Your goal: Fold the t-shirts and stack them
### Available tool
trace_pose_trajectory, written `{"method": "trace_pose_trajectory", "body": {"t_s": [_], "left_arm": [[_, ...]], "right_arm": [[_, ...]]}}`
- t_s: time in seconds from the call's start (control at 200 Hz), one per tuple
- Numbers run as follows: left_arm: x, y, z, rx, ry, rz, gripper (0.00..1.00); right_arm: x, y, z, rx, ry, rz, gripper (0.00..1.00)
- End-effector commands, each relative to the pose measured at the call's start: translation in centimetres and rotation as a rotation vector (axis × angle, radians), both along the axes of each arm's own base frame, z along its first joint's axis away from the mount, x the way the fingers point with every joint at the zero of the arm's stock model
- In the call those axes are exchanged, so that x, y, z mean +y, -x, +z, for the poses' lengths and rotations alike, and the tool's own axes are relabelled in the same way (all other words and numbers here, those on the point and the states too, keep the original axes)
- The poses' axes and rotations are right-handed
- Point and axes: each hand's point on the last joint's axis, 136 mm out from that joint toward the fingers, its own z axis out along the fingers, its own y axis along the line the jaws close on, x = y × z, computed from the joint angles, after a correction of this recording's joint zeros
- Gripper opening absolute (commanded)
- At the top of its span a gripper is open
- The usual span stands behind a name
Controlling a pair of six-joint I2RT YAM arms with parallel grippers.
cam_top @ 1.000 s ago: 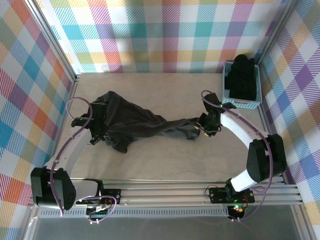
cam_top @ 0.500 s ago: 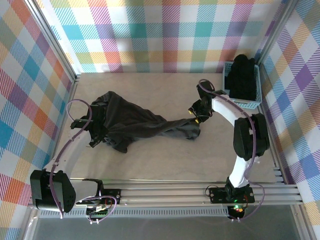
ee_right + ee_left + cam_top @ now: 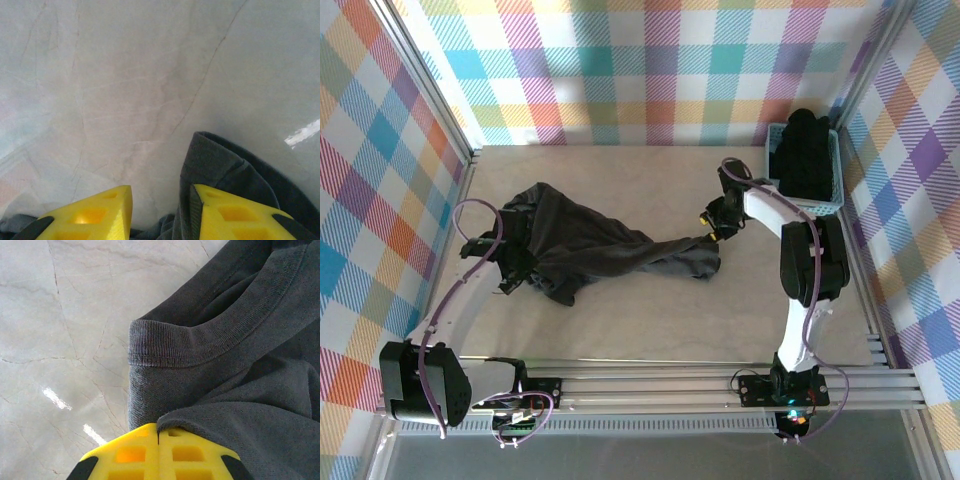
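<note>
A black t-shirt (image 3: 600,250) lies crumpled and stretched into a long twist across the table (image 3: 620,330). My left gripper (image 3: 516,258) is at its left end, shut on a fold of the fabric just below the ribbed collar (image 3: 200,345); the pinch shows at the closed yellow jaws (image 3: 159,432). My right gripper (image 3: 712,226) hovers at the shirt's right end, its jaws (image 3: 161,197) apart over bare table. A dark hem (image 3: 220,165) lies against the inner face of its right finger (image 3: 225,212), and the left finger (image 3: 95,215) is free. More black t-shirts (image 3: 805,155) are piled in the basket.
The light blue lattice basket (image 3: 832,206) stands at the back right corner, close behind the right arm. Checked walls and metal frame posts close in the table on three sides. Bare tabletop lies in front of the shirt and behind it.
The right gripper moved from the shirt's right tip toward the back and left, its jaws narrowing, and the arm's elbow swung up. The left gripper and the shirt's left end stayed put.
</note>
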Motion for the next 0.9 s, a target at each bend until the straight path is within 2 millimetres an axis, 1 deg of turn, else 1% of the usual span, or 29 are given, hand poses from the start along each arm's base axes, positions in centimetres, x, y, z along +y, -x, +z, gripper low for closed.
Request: {"method": "trace_pose_trajectory", "body": {"t_s": [0.0,0.1,0.195,0.275,0.37,0.45,0.52,0.565,0.59,0.615,0.65,0.7,0.73,0.795,0.85,0.895], "left_arm": [[0.0,-0.8,1.7,-0.037,0.010,-0.003,0.00],[-0.1,-1.1,2.0,-0.047,0.015,0.001,0.00],[-0.2,-1.2,2.1,-0.052,0.024,0.006,0.00],[-0.2,-1.1,2.0,-0.050,0.025,0.008,0.00],[-0.3,-1.1,2.0,-0.052,0.028,0.006,0.00],[-0.3,-1.1,2.0,-0.051,0.027,0.002,0.00],[-0.3,-1.1,2.0,-0.051,0.029,-0.001,0.00],[-0.4,-1.1,2.1,-0.054,0.032,-0.001,0.00],[-0.4,-1.1,2.1,-0.054,0.033,-0.002,0.00],[-0.4,-1.1,2.2,-0.057,0.034,-0.002,0.00],[-0.5,-1.1,2.3,-0.063,0.037,-0.004,0.00],[-0.6,-1.3,2.7,-0.075,0.044,-0.004,0.00],[-0.7,-1.5,3.0,-0.087,0.050,-0.007,0.00],[-0.9,-2.0,4.0,-0.120,0.065,-0.007,0.00],[-1.1,-2.8,5.4,-0.163,0.081,-0.004,0.00],[-1.3,-3.5,7.0,-0.209,0.094,-0.004,0.00]], "right_arm": [[0.2,2.2,-0.1,0.081,-0.024,-0.023,0.35],[-0.6,2.9,1.1,0.049,0.011,-0.042,0.39],[-0.3,3.1,1.7,0.042,-0.011,-0.039,0.41],[0.5,3.1,1.2,0.066,-0.042,-0.037,0.43],[0.8,2.6,0.2,0.077,-0.044,-0.053,0.45],[0.7,1.6,-0.5,0.069,-0.029,-0.057,0.45],[0.8,0.5,-0.6,0.062,-0.023,-0.049,0.45],[1.0,0.0,-0.7,0.056,-0.025,-0.041,0.44],[1.2,-0.3,-0.7,0.054,-0.030,-0.038,0.42],[1.3,-0.4,-0.6,0.054,-0.032,-0.036,0.37],[1.3,-0.6,-0.4,0.046,-0.032,-0.032,0.24],[1.2,-0.7,0.4,0.021,-0.017,-0.027,0.08],[0.9,-0.8,1.1,-0.005,0.001,-0.022,0.00],[0.2,-1.1,3.3,-0.080,0.054,0.005,0.00],[-0.3,-1.6,6.1,-0.169,0.106,0.036,0.00],[-0.7,-2.0,8.6,-0.250,0.144,0.066,0.00]]}}
